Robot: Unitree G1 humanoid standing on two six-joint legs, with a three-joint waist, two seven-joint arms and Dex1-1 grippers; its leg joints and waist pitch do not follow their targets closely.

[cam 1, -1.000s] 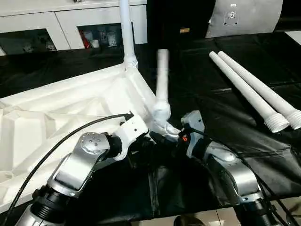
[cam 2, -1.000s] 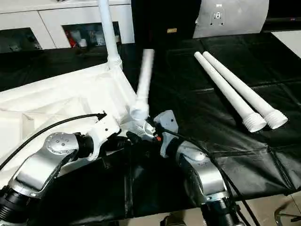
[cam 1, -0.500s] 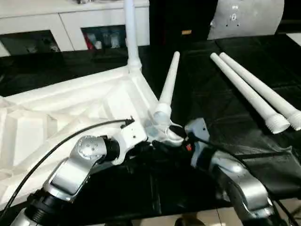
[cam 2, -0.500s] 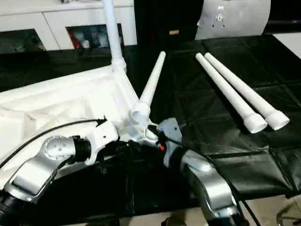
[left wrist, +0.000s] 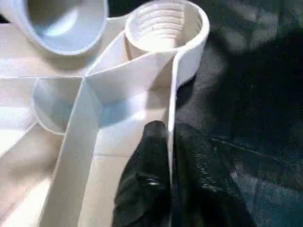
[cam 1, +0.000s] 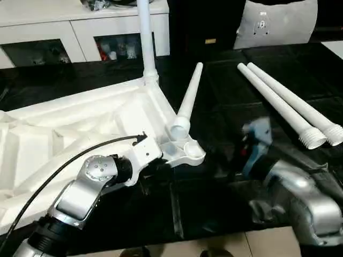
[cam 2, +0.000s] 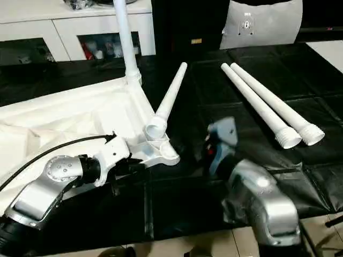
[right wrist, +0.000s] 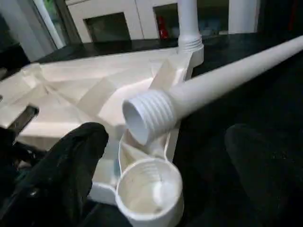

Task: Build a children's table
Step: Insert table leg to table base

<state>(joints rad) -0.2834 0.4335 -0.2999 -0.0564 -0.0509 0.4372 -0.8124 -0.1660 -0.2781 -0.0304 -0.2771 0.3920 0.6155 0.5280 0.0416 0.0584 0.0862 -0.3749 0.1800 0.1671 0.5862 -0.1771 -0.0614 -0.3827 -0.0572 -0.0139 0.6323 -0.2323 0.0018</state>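
One leg (cam 1: 144, 37) is seen fitted upright in the far corner of the upturned tabletop (cam 1: 80, 123). A second leg (cam 1: 187, 101) lies loose by the empty near socket (cam 1: 193, 152), and two more legs (cam 1: 284, 104) wait aside. The rim is pinched by the left gripper (left wrist: 170, 142); the right gripper (right wrist: 156, 156) is spread wide and empty.

fingers (right wrist: 61, 165) wide apart | loose leg (right wrist: 199, 94) lies tilted, threaded end on rim above empty socket (right wrist: 149, 187) | far leg (right wrist: 189, 23) upright in tabletop (right wrist: 80, 90) corner
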